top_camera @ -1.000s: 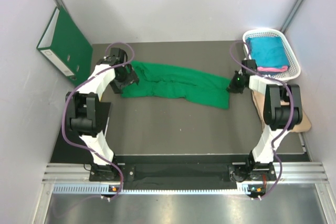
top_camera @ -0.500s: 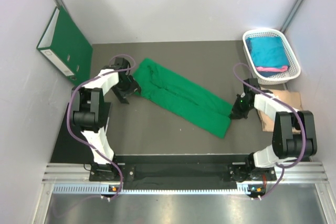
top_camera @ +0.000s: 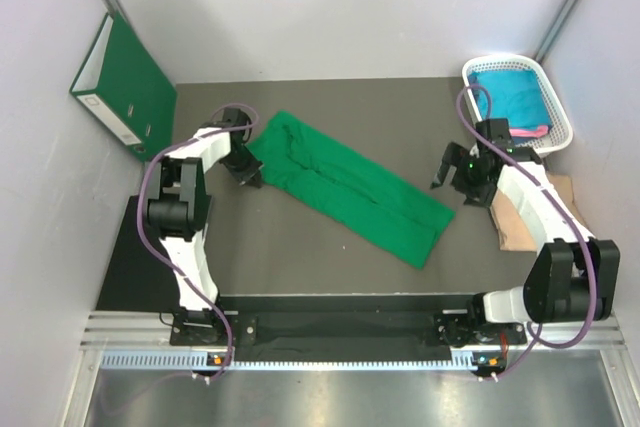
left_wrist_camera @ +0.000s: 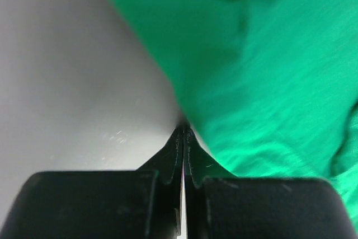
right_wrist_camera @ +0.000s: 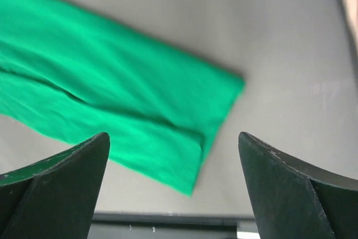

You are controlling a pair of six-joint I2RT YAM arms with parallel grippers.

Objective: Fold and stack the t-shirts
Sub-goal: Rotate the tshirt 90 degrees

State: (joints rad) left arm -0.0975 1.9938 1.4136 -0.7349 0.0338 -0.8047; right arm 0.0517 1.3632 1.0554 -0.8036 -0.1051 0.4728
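A bright green cloth t-shirt (top_camera: 350,187), folded into one long narrow band, lay slantwise across the dark grey table (top_camera: 300,257), running from upper left of centre down toward lower right of centre in the overhead view. The left gripper (top_camera: 246,171) sat low at the band's upper left end, just beside its edge. Its wrist camera showed the black jaws pressed together, tips meeting the border of the green cloth (left_wrist_camera: 268,82); whether any fabric was caught between them could not be told. The right gripper (top_camera: 458,179) hung over bare table just off the band's lower right end, apart from the cloth. Its jaws were spread wide, and its own camera looked down on the squared-off end of the shirt (right_wrist_camera: 112,93) between them. A white slatted plastic basket (top_camera: 505,60) stood in the upper right corner, holding a folded teal t-shirt (top_camera: 508,95) with a strip of pink cloth (top_camera: 520,131) along its near side. A rigid dark green binder (top_camera: 125,72) with a white spine label leaned against the wall at upper left. A flat tan sheet (top_camera: 515,227) lay at the right edge, under the right arm.
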